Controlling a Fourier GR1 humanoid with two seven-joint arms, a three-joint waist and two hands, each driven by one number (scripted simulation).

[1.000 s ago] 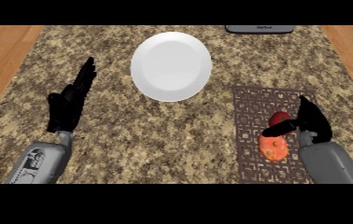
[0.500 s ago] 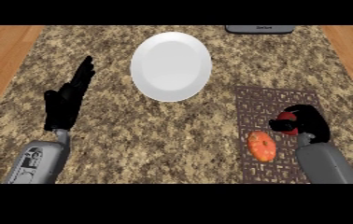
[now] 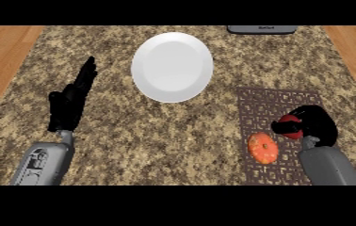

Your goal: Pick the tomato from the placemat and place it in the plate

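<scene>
Since half a second ago, the right hand [image 3: 316,124] has closed over the tomato [image 3: 288,126], fingers curled round the red fruit, which sits on the brown placemat [image 3: 274,105]. Just beside it on the mat lies an orange pumpkin-like fruit [image 3: 263,148], touching nothing. Bare counter [image 3: 173,135] separates the mat from the white plate [image 3: 172,66], well apart up and left. At the left, the left hand [image 3: 69,102] rests open, fingers straight. A grey object [image 3: 261,29] sits at the far edge.
</scene>
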